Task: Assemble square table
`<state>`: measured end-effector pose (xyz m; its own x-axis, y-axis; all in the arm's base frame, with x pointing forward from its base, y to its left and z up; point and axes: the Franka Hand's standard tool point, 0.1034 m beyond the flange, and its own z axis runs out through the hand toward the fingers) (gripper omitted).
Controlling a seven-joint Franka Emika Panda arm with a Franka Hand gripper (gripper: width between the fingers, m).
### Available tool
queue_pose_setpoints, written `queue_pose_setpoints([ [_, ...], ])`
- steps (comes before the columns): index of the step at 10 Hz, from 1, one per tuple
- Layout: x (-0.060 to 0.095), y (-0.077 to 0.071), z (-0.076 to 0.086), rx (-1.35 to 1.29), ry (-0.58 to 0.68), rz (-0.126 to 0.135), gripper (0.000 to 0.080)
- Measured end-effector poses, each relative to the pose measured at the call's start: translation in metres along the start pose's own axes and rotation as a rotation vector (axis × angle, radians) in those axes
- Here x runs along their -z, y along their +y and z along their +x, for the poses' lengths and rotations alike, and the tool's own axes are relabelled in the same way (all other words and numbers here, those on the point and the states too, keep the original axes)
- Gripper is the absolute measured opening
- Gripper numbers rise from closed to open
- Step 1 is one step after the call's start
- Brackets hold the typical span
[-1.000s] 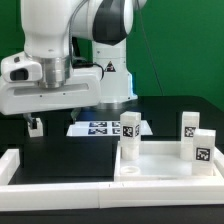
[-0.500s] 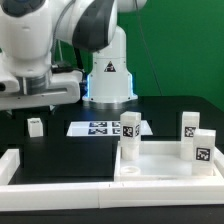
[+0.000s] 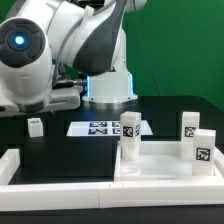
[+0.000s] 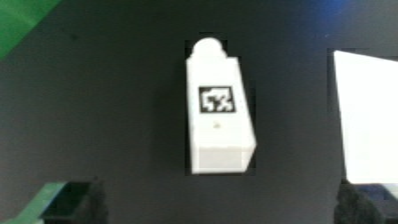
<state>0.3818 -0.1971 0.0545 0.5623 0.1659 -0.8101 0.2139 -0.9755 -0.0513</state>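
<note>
The square table slab (image 3: 160,166) lies at the exterior view's right with three white tagged leg posts on it (image 3: 129,136) (image 3: 189,125) (image 3: 203,148). A fourth leg post (image 3: 36,126) sits alone on the black table at the left. In the wrist view this leg post (image 4: 221,110) lies below my gripper (image 4: 222,204), tag up and peg end away. The dark fingers (image 4: 79,200) stand wide apart and hold nothing. They are above the post and do not touch it. The fingers do not show in the exterior view.
The marker board (image 3: 100,128) lies behind the slab, and its white edge (image 4: 366,120) shows beside the leg post in the wrist view. The long low white border wall (image 3: 60,185) runs along the front. The robot base (image 3: 108,70) stands at the back.
My gripper was already above the table near the lone leg post a second ago. The arm has since shifted sideways at about the same height. The post stays where it was on the table.
</note>
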Motion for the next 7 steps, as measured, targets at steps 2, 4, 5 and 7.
queue_pose_setpoints([
  [2, 0.0, 0.0, -0.001, 0.0, 0.0, 0.001, 0.0649],
  [4, -0.021, -0.003, 0.003, -0.008, 0.016, -0.009, 0.0649],
  [5, -0.039, -0.007, 0.001, -0.004, 0.009, -0.006, 0.0649],
  [7, -0.064, -0.008, 0.0, -0.002, 0.01, -0.009, 0.0649],
])
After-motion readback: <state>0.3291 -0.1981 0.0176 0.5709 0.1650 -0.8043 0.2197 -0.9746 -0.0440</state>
